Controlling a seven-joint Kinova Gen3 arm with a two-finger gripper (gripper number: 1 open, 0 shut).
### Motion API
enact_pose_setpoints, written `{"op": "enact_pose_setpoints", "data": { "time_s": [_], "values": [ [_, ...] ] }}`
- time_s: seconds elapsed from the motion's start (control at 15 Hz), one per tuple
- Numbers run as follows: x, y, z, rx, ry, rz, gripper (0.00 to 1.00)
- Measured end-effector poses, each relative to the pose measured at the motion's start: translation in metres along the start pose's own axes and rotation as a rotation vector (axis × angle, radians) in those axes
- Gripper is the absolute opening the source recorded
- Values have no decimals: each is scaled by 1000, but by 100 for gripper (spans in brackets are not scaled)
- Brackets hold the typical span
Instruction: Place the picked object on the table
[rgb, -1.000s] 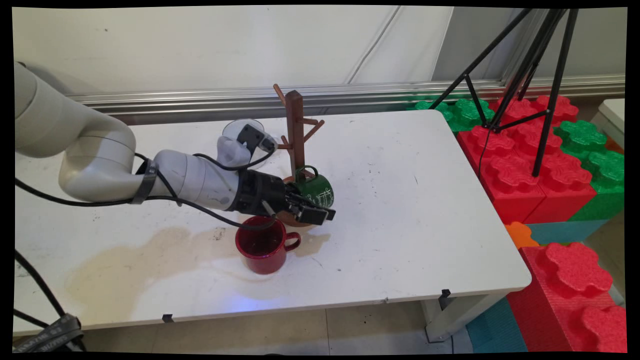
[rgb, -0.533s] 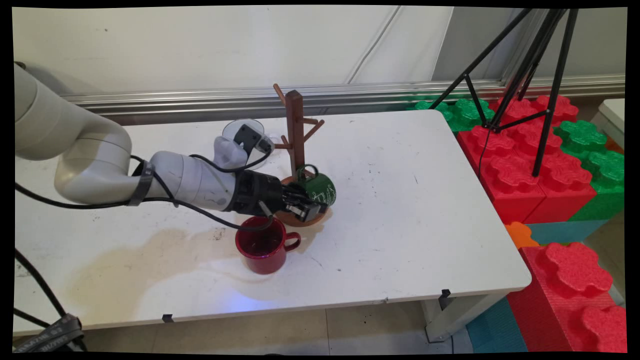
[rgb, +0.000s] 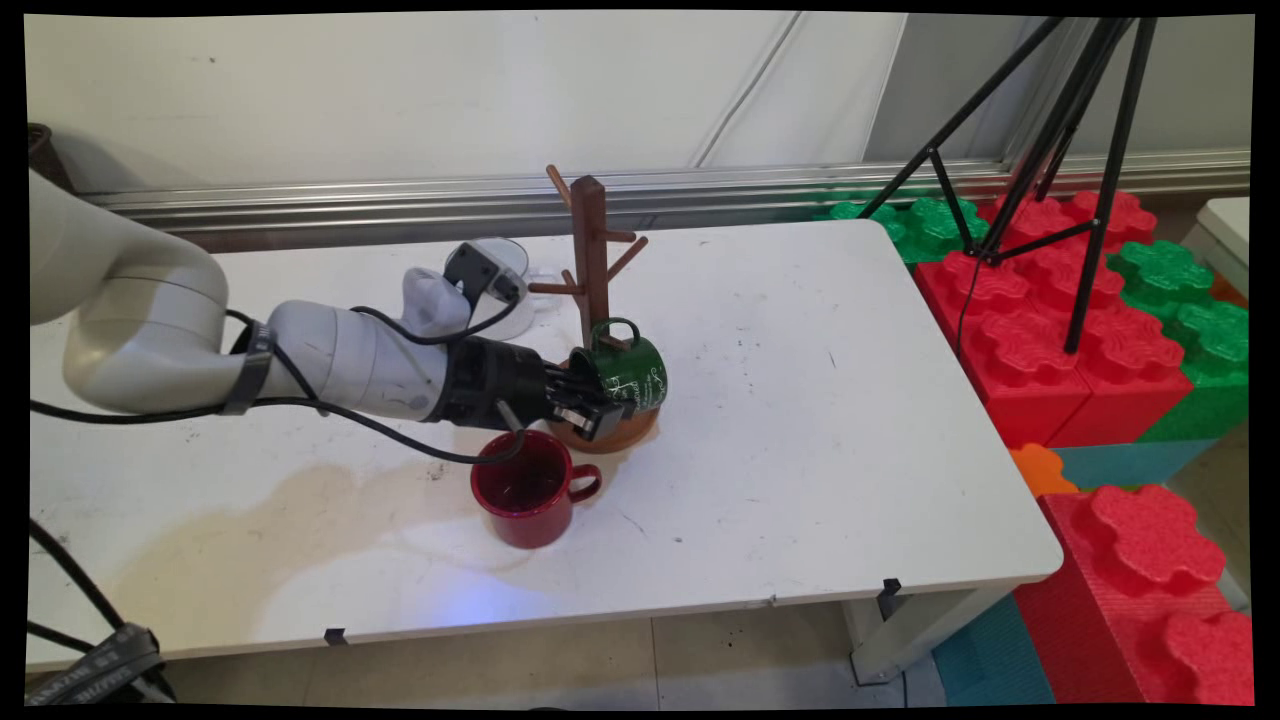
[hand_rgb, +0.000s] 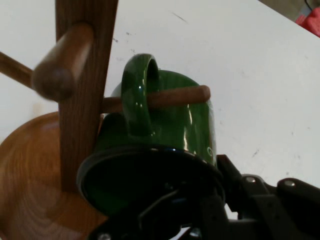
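1. White worktop (rgb: 800, 400) with a brownish stain carries a wooden mug tree (rgb: 592, 300).
2. Green mug (rgb: 622, 375) hangs by its handle on a low peg (hand_rgb: 175, 97) of the tree.
3. Hand (rgb: 590, 405) grips the mug's rim.
4. Red mug (rgb: 528, 490) stands just in front; a clear cup (rgb: 505, 265) stands behind.

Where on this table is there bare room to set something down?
The right half of the table, between the mug tree and the right edge, is bare. It is crowded at centre: tool, green mug, red mug, clear cup.
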Motion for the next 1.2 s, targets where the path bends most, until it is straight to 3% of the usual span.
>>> {"op": "enact_pose_setpoints", "data": {
  "time_s": [0.6, 1.2],
  "values": [
    [4, 13, -14, -18, 4, 59, 0],
    [10, 29, -26, -57, -29, 164, 0]
  ]
}}
